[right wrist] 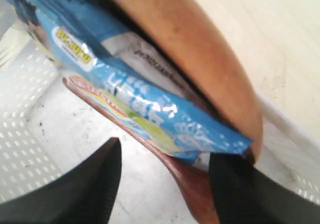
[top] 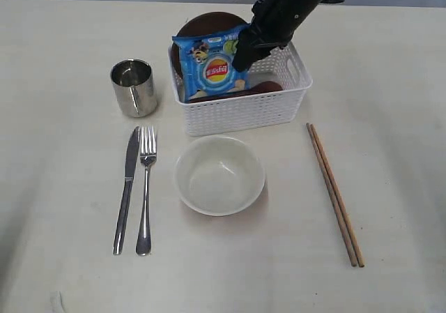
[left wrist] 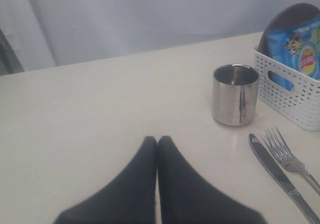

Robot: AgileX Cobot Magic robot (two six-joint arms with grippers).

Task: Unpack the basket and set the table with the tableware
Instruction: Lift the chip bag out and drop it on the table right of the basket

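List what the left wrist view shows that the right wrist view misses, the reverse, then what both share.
Left wrist only: steel mug, knife, fork, shut left gripper. Right wrist only: open right gripper, reddish-brown spoon. Both: white basket, blue crisp bag, brown plate, table.

Polished, mirror-bright steel: mug [top: 134, 87], knife [top: 126, 187], fork [top: 145, 187]. Matt white perforated plastic: basket [top: 237, 111]; glossy, crinkled blue film: crisp bag [top: 212, 65]; smooth off-white with faint sheen: bowl [top: 219, 175]. Matt brown wood: chopsticks [top: 334, 194]; pale matt surface, faint wood grain: tabletop [top: 63, 271].
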